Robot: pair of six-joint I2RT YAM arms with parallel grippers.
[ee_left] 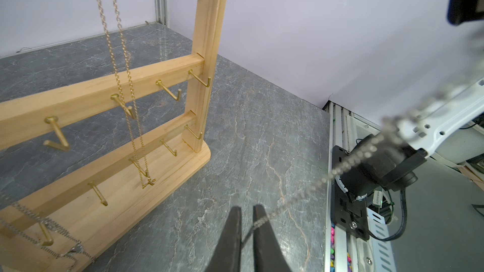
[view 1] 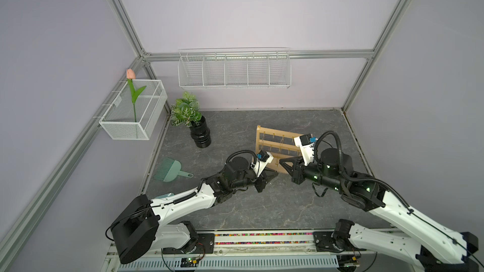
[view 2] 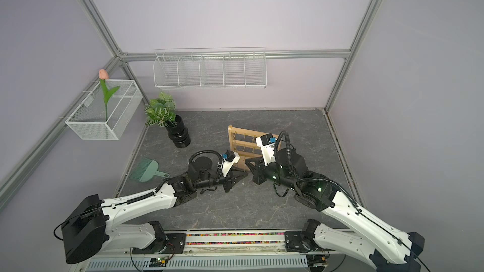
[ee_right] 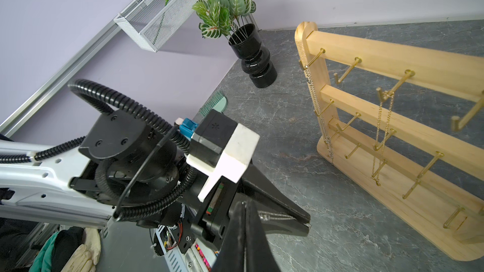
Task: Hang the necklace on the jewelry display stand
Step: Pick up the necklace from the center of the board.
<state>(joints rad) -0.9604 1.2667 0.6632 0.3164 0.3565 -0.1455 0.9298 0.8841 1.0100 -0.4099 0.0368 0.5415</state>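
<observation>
Our necklace [ee_left: 334, 172] stretches taut between left hand [ee_left: 247, 209] and right hand [ee_right: 245, 204], both pinching it. Fine links likely slip; we want firm grips, well apart.

The left claw [ee_left: 247, 209] grips a taut silver necklace [ee_left: 333, 173] beside the jewelry display stand [ee_left: 207, 35].

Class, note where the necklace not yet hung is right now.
In both wrist views, the necklace is strung between the left gripper and the right gripper, just in front of the jewelry display stand's base.
</observation>
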